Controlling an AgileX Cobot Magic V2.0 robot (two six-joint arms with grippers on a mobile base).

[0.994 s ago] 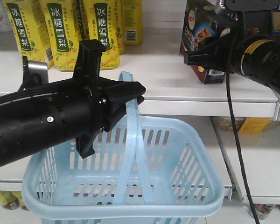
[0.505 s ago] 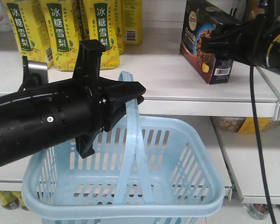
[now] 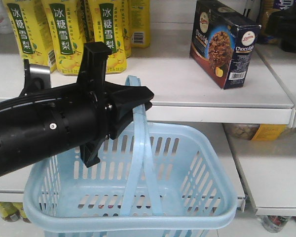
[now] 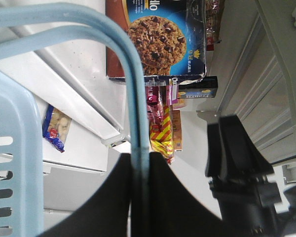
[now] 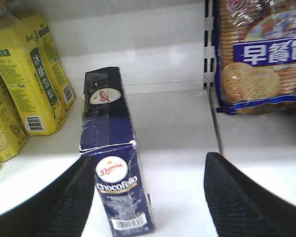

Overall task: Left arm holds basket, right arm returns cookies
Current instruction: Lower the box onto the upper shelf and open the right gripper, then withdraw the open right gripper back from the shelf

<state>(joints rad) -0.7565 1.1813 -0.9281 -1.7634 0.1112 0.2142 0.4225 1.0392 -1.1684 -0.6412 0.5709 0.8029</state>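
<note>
The left arm (image 3: 44,131) reaches level across the near view, hiding part of the basket (image 3: 197,197), its jaws clamped on the arched handle (image 3: 138,148). Beyond, the cookies (image 3: 224,42) stand upright on the white shelf (image 3: 172,81), right of the yellow cartons (image 3: 64,34). The right gripper (image 5: 148,207) is mostly cut off, jaws spread wide with the box's end clear of them, apparently untouched.
</note>
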